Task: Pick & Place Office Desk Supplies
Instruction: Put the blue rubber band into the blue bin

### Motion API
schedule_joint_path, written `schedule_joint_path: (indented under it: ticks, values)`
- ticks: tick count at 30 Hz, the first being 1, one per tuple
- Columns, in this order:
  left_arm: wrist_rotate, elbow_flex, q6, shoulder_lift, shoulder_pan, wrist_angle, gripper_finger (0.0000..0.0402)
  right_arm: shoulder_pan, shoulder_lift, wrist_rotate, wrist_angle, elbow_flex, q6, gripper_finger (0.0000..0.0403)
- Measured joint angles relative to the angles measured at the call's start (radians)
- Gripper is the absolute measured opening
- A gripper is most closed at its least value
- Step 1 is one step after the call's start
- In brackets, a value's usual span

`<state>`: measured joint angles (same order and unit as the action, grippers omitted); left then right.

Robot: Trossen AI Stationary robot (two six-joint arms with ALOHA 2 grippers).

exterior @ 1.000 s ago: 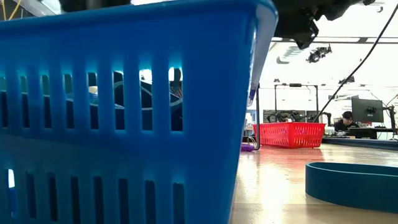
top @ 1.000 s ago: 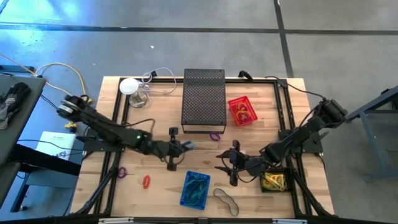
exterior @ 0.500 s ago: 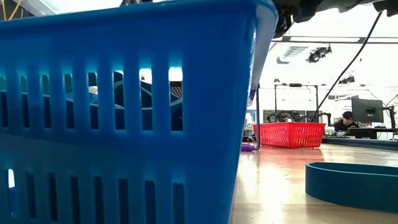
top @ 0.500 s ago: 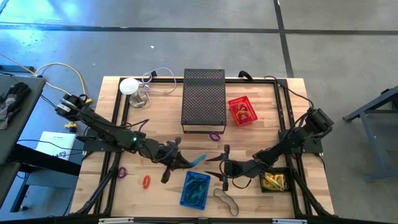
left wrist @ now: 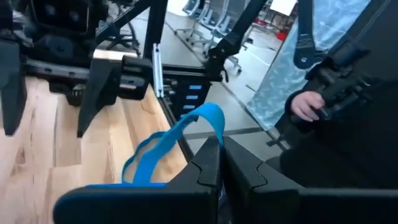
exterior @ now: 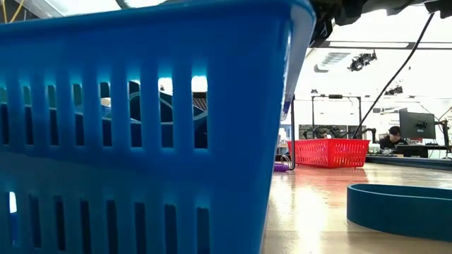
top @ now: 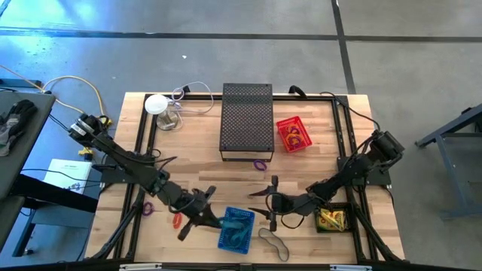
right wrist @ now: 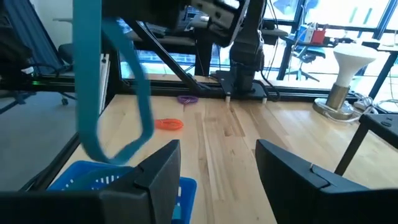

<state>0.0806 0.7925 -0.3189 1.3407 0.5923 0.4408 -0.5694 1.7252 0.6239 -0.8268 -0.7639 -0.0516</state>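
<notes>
My left gripper (top: 213,220) is shut on a blue rubber band (left wrist: 177,134) at the left rim of the blue basket (top: 238,229). In the right wrist view the band (right wrist: 115,93) hangs over the basket (right wrist: 93,180). Just right of the basket, my right gripper (top: 265,205) stands open and holds nothing (right wrist: 217,174). Loose on the table lie a purple band (top: 260,164), another purple band (top: 147,207), an orange band (top: 177,220) and a greyish band (top: 275,242). Yellow-and-red packets (top: 330,220) sit in a dark bin. My left gripper pinches one end of the blue band's loop (left wrist: 208,121) between its two shut fingers (left wrist: 208,165). The fingers come in about level from the table's left. The rest of the loop hangs slack below them, its lower end (right wrist: 118,152) just above the blue basket.
A tall black mesh box (top: 246,120) stands at the far middle, with a red basket (top: 293,134) of bands to its right. A white lamp-like object (top: 157,105) with a cable is at the far left. The blue basket (exterior: 141,127) fills most of the low view.
My left gripper, still shut on the blue band, has swung toward the table's near edge and turned, carrying the band from the table's middle to the blue basket. My right gripper shifted a little toward the basket, then kept still, open.
</notes>
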Motion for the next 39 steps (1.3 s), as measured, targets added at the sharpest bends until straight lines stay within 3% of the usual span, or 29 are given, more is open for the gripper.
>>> schedule_joint_path:
  ticks: [7, 16, 20, 29, 39]
  values:
    - [0.028, 0.059, -0.011, 0.13, 0.025, -0.001, 0.0001, -0.002, 0.0, 0.0, 0.003, 0.0, -0.017, 0.0197]
    - [0.068, 0.251, -0.095, 0.239, 0.052, -0.195, 0.0002, -0.028, -0.001, -0.01, 0.032, 0.0, -0.082, 0.0197]
    - [0.141, 0.277, -0.123, 0.27, 0.075, -0.205, 0.0002, -0.045, -0.001, -0.014, 0.038, 0.0, -0.078, 0.0197]
    - [0.286, 0.298, -0.362, 0.332, 0.069, -0.326, 0.0003, -0.081, -0.001, -0.027, 0.068, 0.001, -0.108, 0.0197]
    - [0.292, 0.314, -0.507, 0.41, 0.057, -0.332, 0.0003, -0.13, -0.001, -0.026, 0.076, 0.0, -0.181, 0.0197]
